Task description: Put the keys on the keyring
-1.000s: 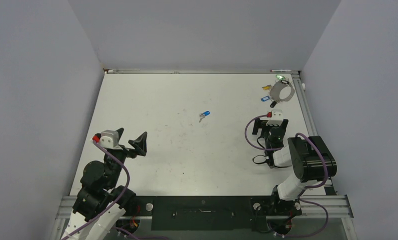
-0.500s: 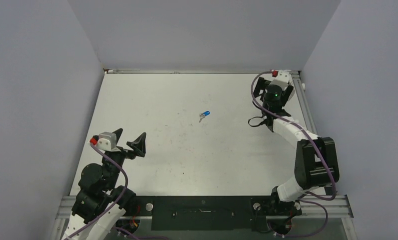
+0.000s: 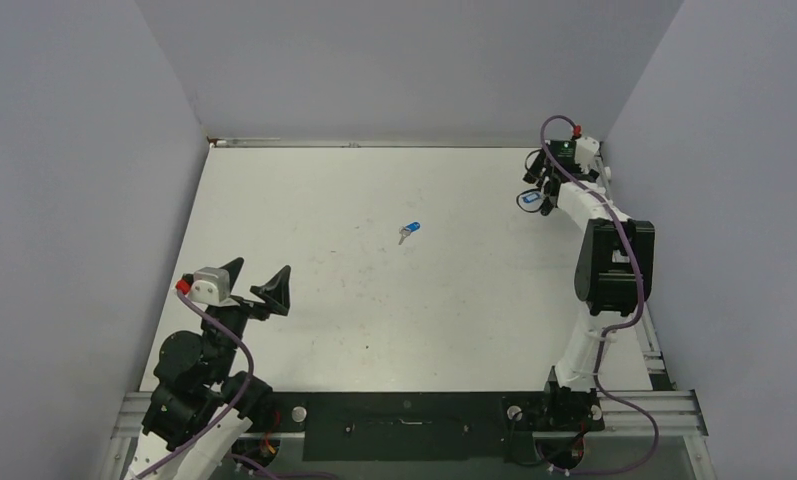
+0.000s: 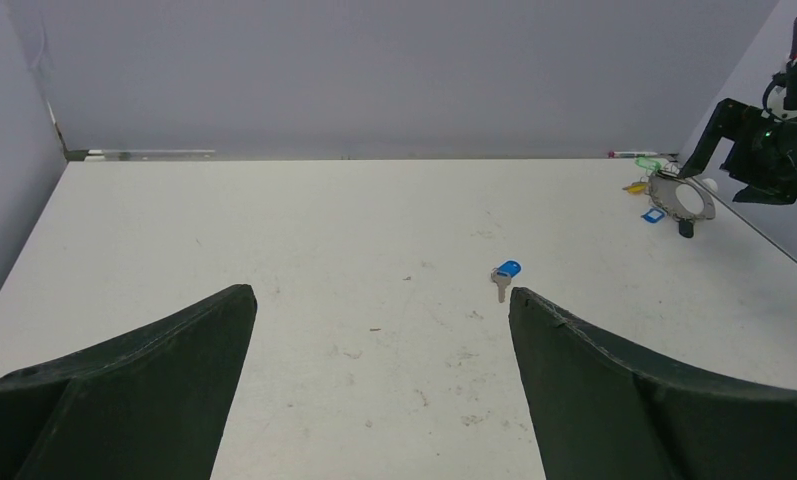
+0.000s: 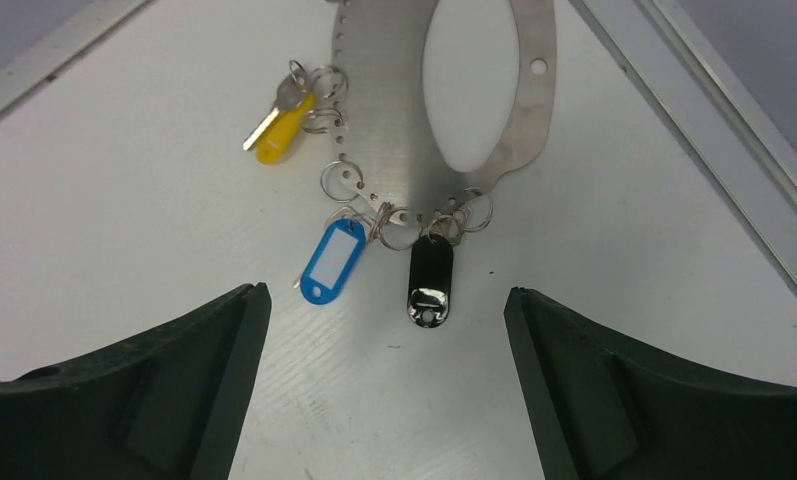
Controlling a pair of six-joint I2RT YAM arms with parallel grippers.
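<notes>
Hovering high over the near-left tabletop (image 3: 374,330), the left jaws stand wide apart and hold nothing. Ahead of them and slightly to their right, well apart, a loose blue key (image 4: 504,277) lies flat in mid-tabletop. Its long axis slants, with the blade toward the left arm and the blue head away. It sits roughly midway between the two arms, so either could reach it, though the left looks free for the pick. At the far right corner the right jaws, also spread and empty, hang over the keyring (image 5: 379,110), a flat grey band lying on the tabletop. Small split rings along its edge nearest those jaws already carry a yellow key (image 5: 277,125), a blue tag (image 5: 332,262) and a black tag (image 5: 430,282).
</notes>
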